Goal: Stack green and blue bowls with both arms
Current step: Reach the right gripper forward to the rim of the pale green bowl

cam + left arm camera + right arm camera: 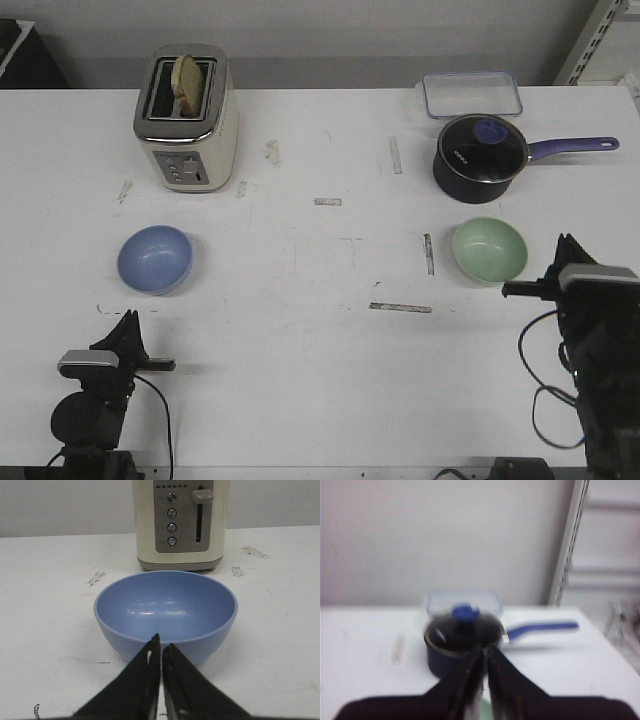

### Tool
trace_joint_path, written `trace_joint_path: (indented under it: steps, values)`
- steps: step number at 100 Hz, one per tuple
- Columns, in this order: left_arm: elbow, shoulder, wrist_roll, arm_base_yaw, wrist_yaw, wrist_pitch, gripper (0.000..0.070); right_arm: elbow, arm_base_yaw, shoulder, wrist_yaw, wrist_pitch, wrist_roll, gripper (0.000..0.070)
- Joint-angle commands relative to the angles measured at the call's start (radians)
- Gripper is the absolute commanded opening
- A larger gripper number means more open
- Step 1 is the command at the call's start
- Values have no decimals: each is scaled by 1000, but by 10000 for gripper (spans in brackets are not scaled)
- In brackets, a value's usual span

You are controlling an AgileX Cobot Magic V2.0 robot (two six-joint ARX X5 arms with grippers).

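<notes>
The periwinkle blue bowl [155, 258] sits upright on the white table at the left. It also shows in the left wrist view [165, 611]. My left gripper [128, 318] is shut and empty, just short of the bowl's near wall [161, 643]. The pale mint green bowl [490, 250] sits upright at the right. My right gripper [565, 242] is beside it on its right, raised, shut and empty. In the blurred right wrist view the gripper [485, 650] shows only a sliver of the green bowl [484, 707] between its fingers.
A cream toaster [187, 118] with bread in it stands behind the blue bowl and shows in the left wrist view [180, 525]. A dark navy lidded saucepan [480, 157] with a purple handle stands behind the green bowl, a clear lidded box [470, 94] behind it.
</notes>
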Motion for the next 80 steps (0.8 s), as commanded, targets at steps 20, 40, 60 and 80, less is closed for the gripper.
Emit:
trace_joint_path:
  steps: [20, 40, 60, 80]
  values:
    - [-21, -2, -1, 2, 1, 12, 1, 139, -147, 314, -201, -153, -61, 367]
    - [-21, -2, -1, 2, 1, 12, 1, 139, -265, 506, -338, -180, -108, 386]
    - [-21, -2, -1, 2, 1, 12, 1, 139, -292, 679, -373, -154, -135, 385]
    - [-21, -2, -1, 2, 1, 12, 1, 139, -272, 815, -374, -92, -136, 384]
